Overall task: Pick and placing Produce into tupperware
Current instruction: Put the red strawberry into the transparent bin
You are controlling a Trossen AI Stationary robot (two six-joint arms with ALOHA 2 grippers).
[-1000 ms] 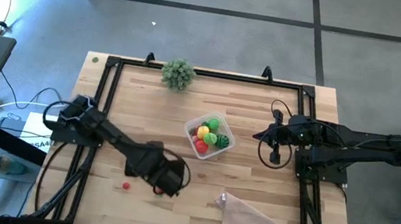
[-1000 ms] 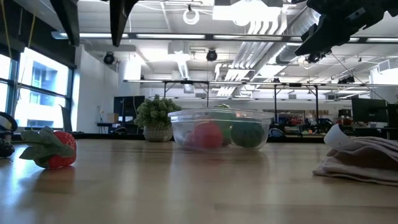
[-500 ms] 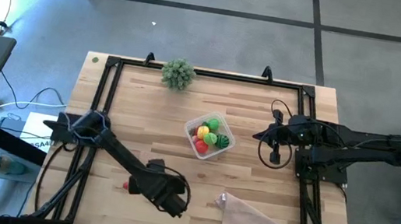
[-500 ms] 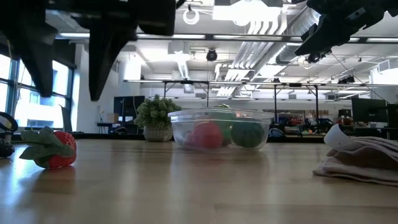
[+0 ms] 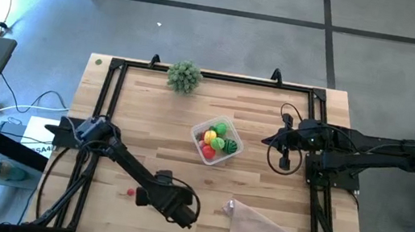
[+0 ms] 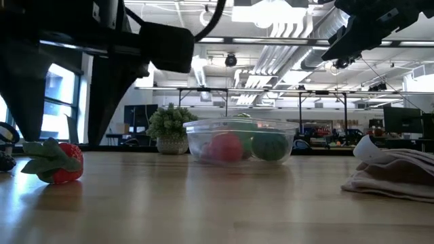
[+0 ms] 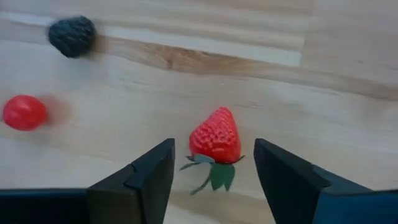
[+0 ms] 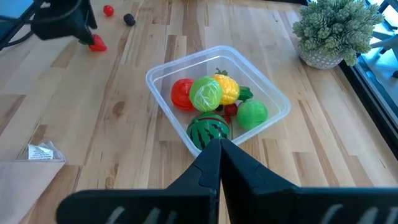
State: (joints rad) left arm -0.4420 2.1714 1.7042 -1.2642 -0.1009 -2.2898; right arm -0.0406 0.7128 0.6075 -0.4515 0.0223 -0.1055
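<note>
reaching: left gripper hung over the strawberry, jaws released and straddling it
advice: lower squarely, then clench
right gripper: clenched empty near the tub

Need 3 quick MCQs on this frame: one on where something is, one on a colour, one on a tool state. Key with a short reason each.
1. Where is the strawberry?
A. inside the tub
B. on the table between the left tool's fingers
C. on the plastic bag

2. What colour is the small ball lying near the strawberry?
A. red
B. blue
C. white

3. How does the right tool stand?
A. open around the melon
B. shut, empty, beside the tub
C. shut on the plant

Key:
1 B: the left wrist view shows it on the wood in the gap of the left tool, away from the tub.
2 A: it shows plain red beside a dark berry.
3 B: its fingers meet with nothing between them, beside the tub.
</note>
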